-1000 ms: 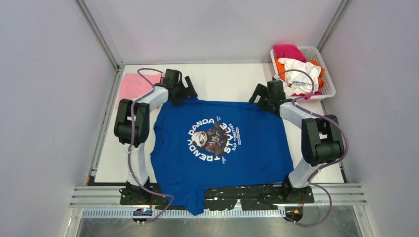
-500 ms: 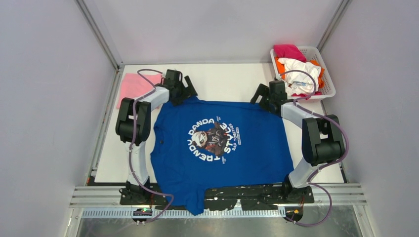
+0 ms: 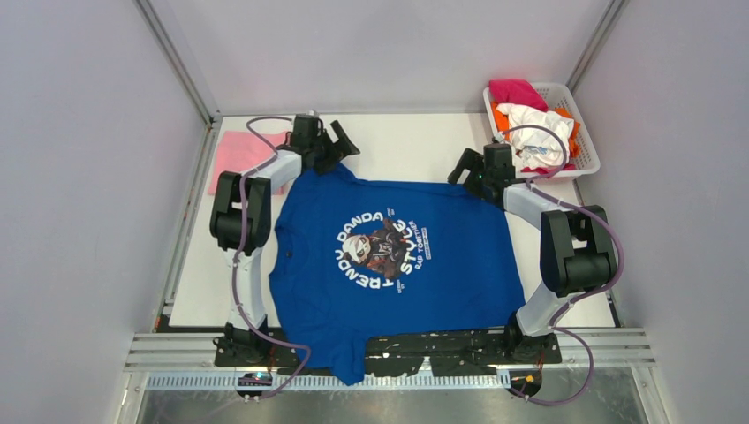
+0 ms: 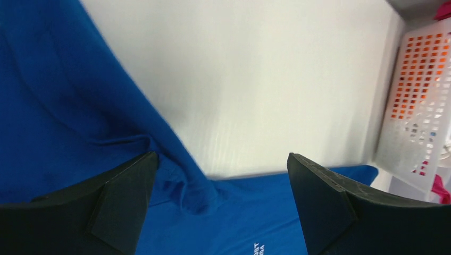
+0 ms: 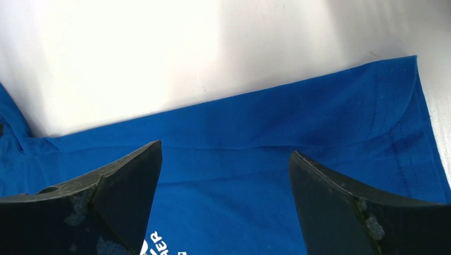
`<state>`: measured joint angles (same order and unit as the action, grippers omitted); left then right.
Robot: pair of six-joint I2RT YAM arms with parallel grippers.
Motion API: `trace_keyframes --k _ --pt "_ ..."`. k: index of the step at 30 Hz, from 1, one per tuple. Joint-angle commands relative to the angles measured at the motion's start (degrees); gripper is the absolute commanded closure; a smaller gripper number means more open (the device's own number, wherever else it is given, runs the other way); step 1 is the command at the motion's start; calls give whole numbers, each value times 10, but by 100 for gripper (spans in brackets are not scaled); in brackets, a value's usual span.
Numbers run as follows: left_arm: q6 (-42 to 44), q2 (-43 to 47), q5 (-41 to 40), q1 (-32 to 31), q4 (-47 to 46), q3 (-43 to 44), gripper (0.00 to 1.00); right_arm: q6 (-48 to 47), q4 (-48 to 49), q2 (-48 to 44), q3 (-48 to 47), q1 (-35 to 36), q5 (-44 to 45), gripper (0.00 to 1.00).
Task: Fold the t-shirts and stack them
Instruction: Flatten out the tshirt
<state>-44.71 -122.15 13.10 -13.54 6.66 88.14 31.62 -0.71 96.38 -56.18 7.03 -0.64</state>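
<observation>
The royal-blue t-shirt [image 3: 397,265] with the round panda print lies flat, print up, across the white table [image 3: 397,146]; its near edge hangs over the front rail. My left gripper [image 3: 336,150] is open and empty, above the shirt's far left corner. In the left wrist view a small bunched fold of the blue shirt [image 4: 191,196] lies between my open fingers [image 4: 122,196]. My right gripper [image 3: 466,172] is open and empty over the shirt's far right edge [image 5: 298,111]. A plain light-pink t-shirt [image 3: 240,157] lies folded at the far left.
A white slatted basket [image 3: 583,141] at the far right corner holds magenta [image 3: 517,91], orange and white [image 3: 534,132] shirts; it also shows in the left wrist view [image 4: 420,106]. Grey walls enclose the table on three sides. The arm bases sit on the front rail.
My left gripper has risen and swung a little right. The right gripper has barely moved. The shirt lies as before.
</observation>
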Motion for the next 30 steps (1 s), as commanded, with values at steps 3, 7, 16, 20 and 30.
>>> trace_keyframes --k 3,7,16,20,30 --pt "-24 -43 52 11 -63 78 4 -2 26 -17 4 -7 -12 5" --pt "-26 -73 67 13 -45 134 4 -4 26 -18 6 -9 -11 5" --pt "31 88 26 23 -57 -46 2 -8 29 -20 9 -9 -22 5" --pt "38 140 2 24 -44 -130 2 -9 30 -23 13 -10 -23 5" --pt "13 81 19 23 -6 -109 13 -9 30 -26 14 -10 -19 5"
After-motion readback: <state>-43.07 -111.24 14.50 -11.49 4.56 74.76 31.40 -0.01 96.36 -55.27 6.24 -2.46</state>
